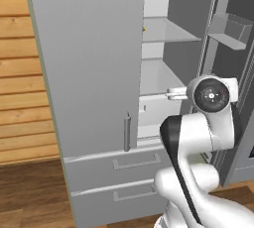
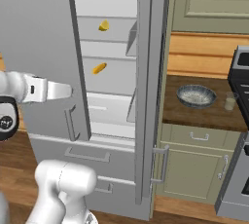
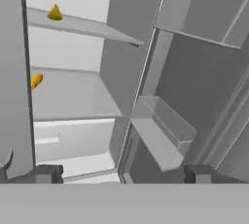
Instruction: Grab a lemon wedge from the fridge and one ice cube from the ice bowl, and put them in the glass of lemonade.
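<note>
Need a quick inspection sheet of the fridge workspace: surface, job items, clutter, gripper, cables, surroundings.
Surface: wooden counter right of the fridge.
Job's things: fridge right door open, left door shut; lemon wedge on an upper shelf; ice bowl and glass of lemonade apart on the counter.
Clutter: orange-yellow piece on the shelf below the wedge.
Grippers: gripper open, empty, facing the shelves.
Cables: nothing seen.
Surroundings: wood-plank wall, stove, base cabinet.
</note>
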